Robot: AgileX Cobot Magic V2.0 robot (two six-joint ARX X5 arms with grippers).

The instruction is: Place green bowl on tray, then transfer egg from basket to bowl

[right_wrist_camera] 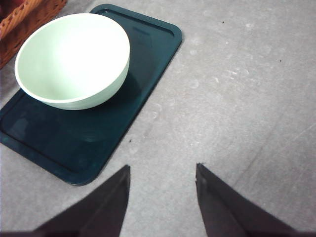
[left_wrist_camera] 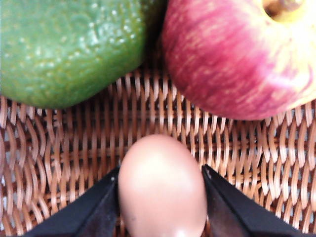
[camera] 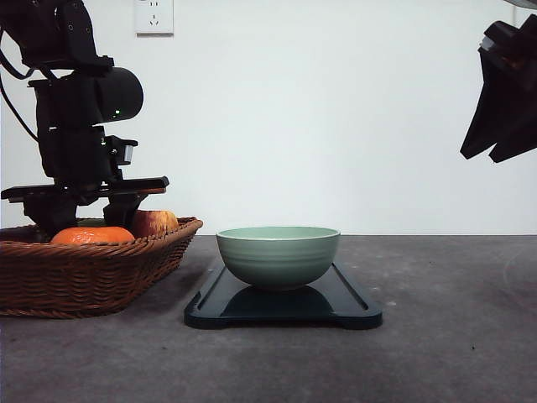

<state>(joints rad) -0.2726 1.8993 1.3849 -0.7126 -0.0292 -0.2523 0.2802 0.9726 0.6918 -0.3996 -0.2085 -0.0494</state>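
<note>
Front view shows the green bowl (camera: pixel 278 255) already sitting on the tray (camera: pixel 352 304), so the first step looks done and the egg transfer remains. Left wrist view adds what the basket (camera: pixel 92 273) wall hides from the front: the left gripper (left_wrist_camera: pixel 162 197) flanks the egg (left_wrist_camera: pixel 162 187) on the wicker, its fingers at both sides, though whether it has clamped I cannot tell. Right wrist view shows the right gripper (right_wrist_camera: pixel 163 182) partly open, holding nothing, above the table (right_wrist_camera: pixel 247 98) beside the tray.

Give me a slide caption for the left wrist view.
Left gripper straddles an egg on the basket floor, beside an avocado and a red apple.
</note>
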